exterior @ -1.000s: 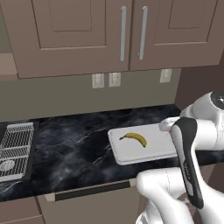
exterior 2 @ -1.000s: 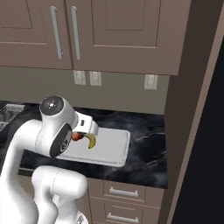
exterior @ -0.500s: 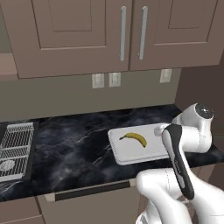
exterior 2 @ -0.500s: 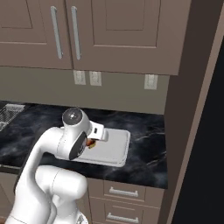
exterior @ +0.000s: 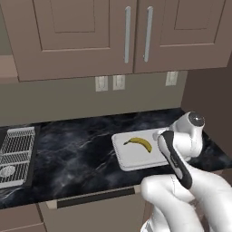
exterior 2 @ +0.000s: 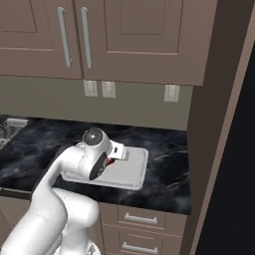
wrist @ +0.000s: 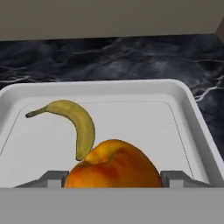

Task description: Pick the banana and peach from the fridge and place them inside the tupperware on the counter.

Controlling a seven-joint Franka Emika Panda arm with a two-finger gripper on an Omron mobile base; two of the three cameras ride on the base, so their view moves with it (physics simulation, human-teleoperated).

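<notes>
The white tupperware (exterior: 123, 156) lies on the black marble counter (exterior: 72, 149). The yellow banana (exterior: 139, 143) rests inside it, toward its left half in the hand view. My gripper (wrist: 114, 177) hovers low over the near right end of the tupperware (wrist: 131, 113), shut on the orange-red peach (wrist: 114, 166). The peach sits between the grey fingertips (wrist: 50, 178), just in front of the banana (wrist: 81, 124). In the right base view the peach (exterior 2: 110, 160) peeks out red under the hand, above the tupperware (exterior 2: 133, 173). The fridge (exterior 2: 236, 164) is the black mass at the far right.
A grey wire rack (exterior: 16, 149) sits at the counter's left end. Brown wall cabinets (exterior: 113, 31) hang above, and a tall brown panel (exterior 2: 209, 139) closes the counter on the right. Wall outlets (exterior: 108, 83) line the backsplash. Drawers (exterior 2: 142, 219) run below.
The arm has folded lower and the hand has carried the peach down over the tupperware's right end. The banana has not moved.
</notes>
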